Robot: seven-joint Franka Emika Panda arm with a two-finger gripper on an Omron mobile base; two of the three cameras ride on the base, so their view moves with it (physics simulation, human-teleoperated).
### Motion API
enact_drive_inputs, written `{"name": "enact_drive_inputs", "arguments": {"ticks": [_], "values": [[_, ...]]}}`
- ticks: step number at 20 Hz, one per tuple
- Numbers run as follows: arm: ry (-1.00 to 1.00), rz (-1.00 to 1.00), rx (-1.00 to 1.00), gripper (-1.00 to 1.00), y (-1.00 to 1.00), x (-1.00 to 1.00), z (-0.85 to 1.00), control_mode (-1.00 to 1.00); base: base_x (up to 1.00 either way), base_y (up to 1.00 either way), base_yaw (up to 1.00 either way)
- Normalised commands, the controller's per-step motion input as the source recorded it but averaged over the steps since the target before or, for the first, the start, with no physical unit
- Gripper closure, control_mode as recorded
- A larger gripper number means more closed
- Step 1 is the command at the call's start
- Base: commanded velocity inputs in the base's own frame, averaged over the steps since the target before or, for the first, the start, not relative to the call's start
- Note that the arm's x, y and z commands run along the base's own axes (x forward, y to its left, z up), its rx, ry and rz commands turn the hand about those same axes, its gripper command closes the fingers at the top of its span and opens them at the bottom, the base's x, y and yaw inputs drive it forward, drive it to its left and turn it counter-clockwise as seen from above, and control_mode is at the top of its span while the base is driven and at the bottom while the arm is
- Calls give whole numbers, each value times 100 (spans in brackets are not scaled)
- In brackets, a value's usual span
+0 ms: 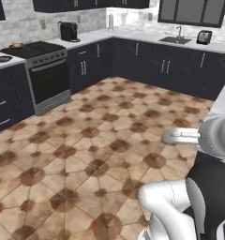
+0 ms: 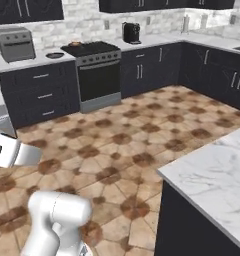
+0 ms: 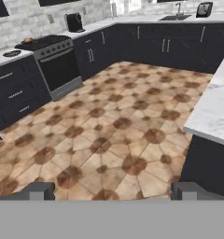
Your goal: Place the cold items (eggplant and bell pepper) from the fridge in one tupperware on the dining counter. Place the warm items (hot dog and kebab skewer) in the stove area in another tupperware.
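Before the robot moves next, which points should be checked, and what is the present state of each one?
1. Gripper open and empty: ok.
2. Floor toward the stove free of obstacles: ok.
3. Hot dog and kebab on the stove: cannot tell, only small items visible.
4. Tupperware in view: not ok.
5. Marble counter clear of the gripper: ok.
6. Fridge in view: not ok.

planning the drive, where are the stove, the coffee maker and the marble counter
stove (image 1: 48, 77), left base view, on its oven door
coffee maker (image 2: 131, 32), right base view, middle of its dark body
marble counter (image 3: 215, 105), hand view, bare white top near the edge
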Motion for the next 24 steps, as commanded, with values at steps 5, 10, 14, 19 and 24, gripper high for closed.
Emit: {"name": "enact_drive_inputs", "arguments": {"ticks": [5,10,14,19,24], "values": [[0,0,0,-100,0,0,0,100,100,85,-13],[0,0,0,-100,0,0,0,100,100,71,-3],[0,0,0,-100,0,0,0,100,100,31,3],[0,0,0,-100,0,0,0,100,100,-3,23],[0,0,0,-100,0,0,0,100,100,-11,32]]}}
